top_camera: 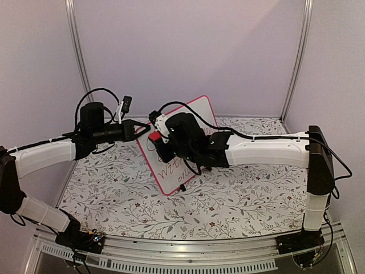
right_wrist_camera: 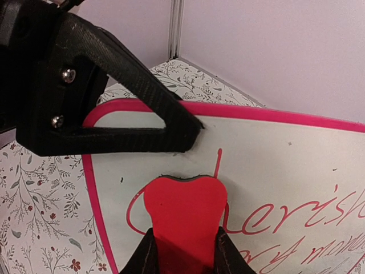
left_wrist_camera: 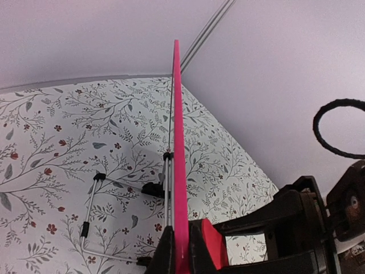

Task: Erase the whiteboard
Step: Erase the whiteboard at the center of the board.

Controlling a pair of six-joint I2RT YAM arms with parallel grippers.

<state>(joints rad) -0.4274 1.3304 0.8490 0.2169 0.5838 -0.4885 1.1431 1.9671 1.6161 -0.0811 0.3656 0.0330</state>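
Note:
The whiteboard (top_camera: 199, 111) stands tilted on the floral table, with a pink-red frame and handwritten words. My left gripper (top_camera: 140, 129) is shut on the board's upper left edge. In the left wrist view the frame (left_wrist_camera: 177, 142) is edge-on, clamped between my left gripper's (left_wrist_camera: 182, 254) fingers. My right gripper (top_camera: 158, 141) is shut on a small red eraser (top_camera: 154, 138) pressed against the board's face. In the right wrist view the eraser (right_wrist_camera: 183, 211) sits in my right gripper (right_wrist_camera: 183, 254), covering the first letter on the whiteboard (right_wrist_camera: 285, 165), just below the left gripper's finger (right_wrist_camera: 114, 123).
A wire stand with black feet (left_wrist_camera: 94, 208) props the board from behind. The floral table cover (top_camera: 228, 200) spreads around it. Pale walls and metal corner posts (top_camera: 77, 51) enclose the back. Black cables (top_camera: 188, 108) loop above the arms.

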